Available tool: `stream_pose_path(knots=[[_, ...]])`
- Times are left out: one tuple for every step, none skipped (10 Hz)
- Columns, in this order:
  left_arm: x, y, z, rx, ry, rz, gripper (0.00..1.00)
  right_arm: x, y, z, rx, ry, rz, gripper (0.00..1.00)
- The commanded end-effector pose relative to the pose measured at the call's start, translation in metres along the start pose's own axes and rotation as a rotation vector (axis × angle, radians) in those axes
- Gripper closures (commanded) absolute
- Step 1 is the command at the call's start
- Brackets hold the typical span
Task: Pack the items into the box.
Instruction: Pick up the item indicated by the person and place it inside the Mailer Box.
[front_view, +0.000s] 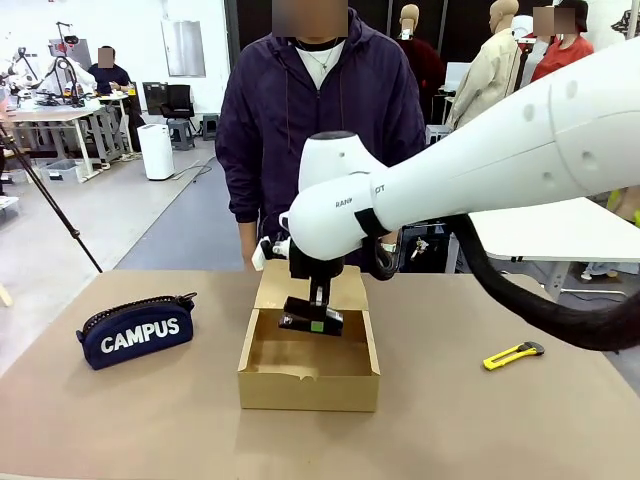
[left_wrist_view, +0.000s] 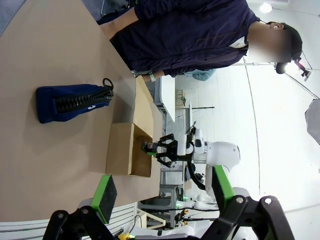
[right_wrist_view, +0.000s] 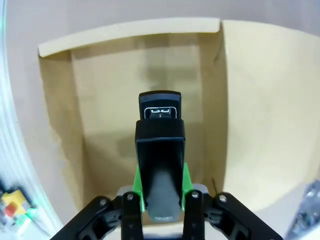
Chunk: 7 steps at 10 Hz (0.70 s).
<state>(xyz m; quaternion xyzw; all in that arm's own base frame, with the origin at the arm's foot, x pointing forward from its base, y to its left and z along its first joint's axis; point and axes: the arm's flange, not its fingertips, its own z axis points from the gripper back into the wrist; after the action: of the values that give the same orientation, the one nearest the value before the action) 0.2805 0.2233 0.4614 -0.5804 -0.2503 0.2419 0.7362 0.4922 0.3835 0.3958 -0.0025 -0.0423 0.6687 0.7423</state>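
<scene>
Over the middle of the desk (front_view: 450, 425), the right claw (front_view: 318, 318) hangs clenched on a black stapler (front_view: 295, 322). It holds the stapler in the mouth of a shallow brown cardboard box (front_view: 308, 388), over the half nearer the person. The box lies straight below the claw, and its flap lid (front_view: 310, 288) is folded back toward the person. The stapler's long axis runs side to side, along the box's wider span, with room at both ends.

From the right wrist, the stapler (right_wrist_view: 160, 145) sits between the green pads (right_wrist_view: 137, 187), with the bare floor of the box (right_wrist_view: 110, 100) beneath. It seems to hang well above that floor, so the coming move looks like a straight drop and a release.

The left claw (left_wrist_view: 162, 200) is released and empty, well apart from the box (left_wrist_view: 120, 155). A navy zip pouch lettered "CAMPUS" (front_view: 137, 332) lies on the desk left of the box. A yellow-and-black utility knife (front_view: 513, 354) lies to its right.
</scene>
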Motion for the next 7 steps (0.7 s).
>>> stream_pose_path(knots=[[-0.001, -0.001, 0.001, -0.009, 0.004, -0.001, 0.0, 0.008, -0.004, -0.012, 0.018, 0.022, 0.038, 1.0], [-0.001, -0.001, 0.001, -0.009, 0.004, -0.001, 0.0, 0.01, -0.002, -0.023, 0.034, 0.032, 0.037, 1.0], [-0.001, -0.001, 0.001, -0.009, 0.004, -0.001, 0.0, 0.011, 0.001, -0.03, 0.041, 0.04, 0.037, 1.0], [-0.001, -0.001, 0.001, -0.009, 0.004, -0.001, 0.0, 0.011, 0.001, -0.035, 0.048, 0.074, 0.012, 1.0], [-0.001, -0.001, 0.001, -0.009, 0.004, -0.001, 0.0, 0.012, 0.002, -0.039, 0.033, 0.112, 0.016, 1.0], [-0.001, -0.001, 0.001, -0.009, 0.004, -0.001, 0.0, 0.013, 0.003, -0.041, 0.038, 0.118, 0.021, 1.0], [-0.001, -0.001, 0.001, -0.009, 0.004, -0.001, 0.0, 0.014, 0.003, -0.043, 0.047, 0.114, 0.018, 0.86]])
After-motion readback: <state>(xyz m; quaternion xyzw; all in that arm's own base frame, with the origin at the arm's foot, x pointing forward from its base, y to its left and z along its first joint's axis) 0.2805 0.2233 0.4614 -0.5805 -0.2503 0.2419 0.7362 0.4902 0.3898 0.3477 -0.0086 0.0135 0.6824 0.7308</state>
